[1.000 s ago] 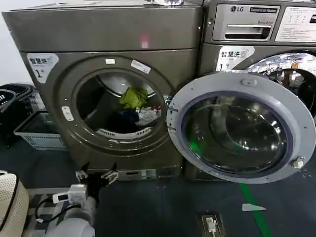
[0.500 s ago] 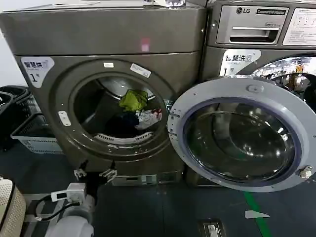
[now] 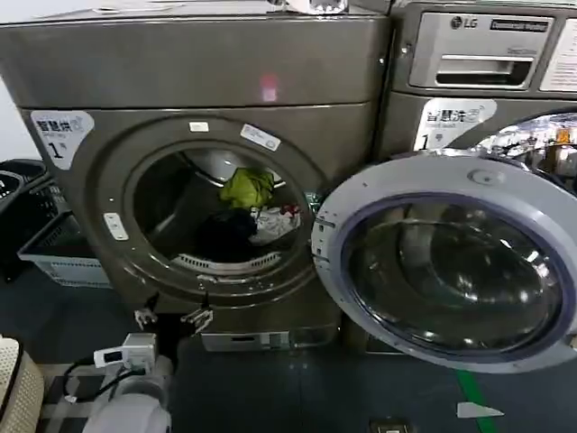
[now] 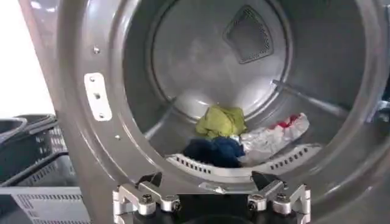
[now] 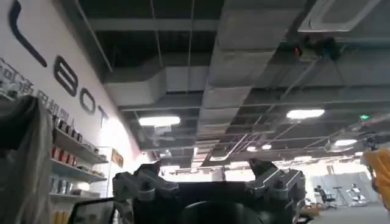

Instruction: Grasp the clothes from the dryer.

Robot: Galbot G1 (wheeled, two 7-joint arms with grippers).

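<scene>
the left gripper (image 3: 171, 315), open and empty, is nearing the dryer (image 3: 189, 99); clothes (image 4: 234, 137) probably still untouched inside.

- The dryer (image 3: 198, 72) is a large bronze-grey front-loader with a round opening and a white "1" sticker at its upper left corner.
- Its grey-rimmed glass door (image 3: 451, 262) hangs swung fully open to the right of the opening.
- The clothes (image 4: 234, 137) lie heaped low in the drum: a yellow-green piece behind, a dark navy one in front, and a white one with red marks beside them.
</scene>
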